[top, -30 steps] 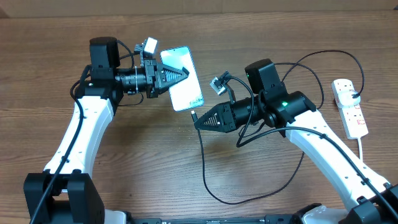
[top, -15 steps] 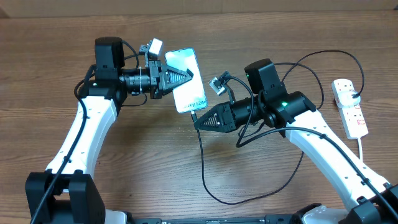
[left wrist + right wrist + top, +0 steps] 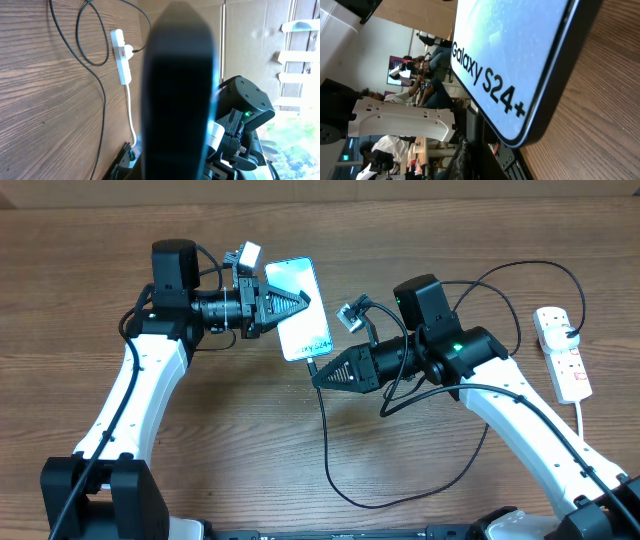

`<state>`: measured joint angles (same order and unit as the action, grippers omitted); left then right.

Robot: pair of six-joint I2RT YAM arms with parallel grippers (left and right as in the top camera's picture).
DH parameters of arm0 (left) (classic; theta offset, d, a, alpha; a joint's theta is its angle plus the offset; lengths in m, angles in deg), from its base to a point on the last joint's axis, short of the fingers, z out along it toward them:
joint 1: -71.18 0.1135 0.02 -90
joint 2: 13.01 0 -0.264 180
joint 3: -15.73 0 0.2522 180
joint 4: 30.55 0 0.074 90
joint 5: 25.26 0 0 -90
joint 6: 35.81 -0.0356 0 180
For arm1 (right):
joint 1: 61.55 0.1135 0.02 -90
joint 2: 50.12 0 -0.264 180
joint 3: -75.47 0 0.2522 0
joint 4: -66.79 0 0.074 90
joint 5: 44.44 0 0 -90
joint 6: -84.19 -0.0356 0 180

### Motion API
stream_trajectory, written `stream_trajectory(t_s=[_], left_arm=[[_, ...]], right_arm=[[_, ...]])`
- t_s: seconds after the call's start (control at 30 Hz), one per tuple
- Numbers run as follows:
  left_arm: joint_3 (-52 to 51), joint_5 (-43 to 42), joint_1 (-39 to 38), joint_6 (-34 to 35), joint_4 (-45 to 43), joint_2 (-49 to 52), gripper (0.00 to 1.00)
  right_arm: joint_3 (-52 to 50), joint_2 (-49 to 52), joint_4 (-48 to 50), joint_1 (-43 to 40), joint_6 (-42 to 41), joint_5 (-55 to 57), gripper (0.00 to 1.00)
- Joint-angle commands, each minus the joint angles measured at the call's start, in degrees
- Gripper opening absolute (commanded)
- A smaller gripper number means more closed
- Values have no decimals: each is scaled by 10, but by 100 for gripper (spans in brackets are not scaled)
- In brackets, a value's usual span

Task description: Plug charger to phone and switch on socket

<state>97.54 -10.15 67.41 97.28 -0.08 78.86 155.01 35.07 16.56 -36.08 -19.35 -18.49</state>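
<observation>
Just ahead of the right gripper point(image 3: 322, 374), which was clamped on the charger point(image 3: 327, 442) near its connector, lay the lower short edge of the Galaxy S24+ phone point(image 3: 308, 328), long axis running on away from the tip; the left gripper point(image 3: 296, 301) pinched its side.

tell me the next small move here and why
Probably a short push of the right gripper toward the phone, along its length. It holds the charger with the tip right at the phone's lower edge, the left gripper holds the phone, and I cannot tell whether the tip is seated. The socket switch comes later.
</observation>
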Motion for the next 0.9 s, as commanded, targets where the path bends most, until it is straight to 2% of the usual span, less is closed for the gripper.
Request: stream_trajectory(t_s=[0.0, 0.7, 0.87], left_arm=[[8, -17, -4, -11, -2, -8, 4], [8, -31, -4, -14, -2, -8, 4], [8, -31, -4, -35, 26, -8, 5]], right_arm=[[14, -11, 4, -5, -2, 2, 4], [14, -11, 45, -5, -50, 21, 4], [14, -11, 95, -5, -103, 26, 4]])
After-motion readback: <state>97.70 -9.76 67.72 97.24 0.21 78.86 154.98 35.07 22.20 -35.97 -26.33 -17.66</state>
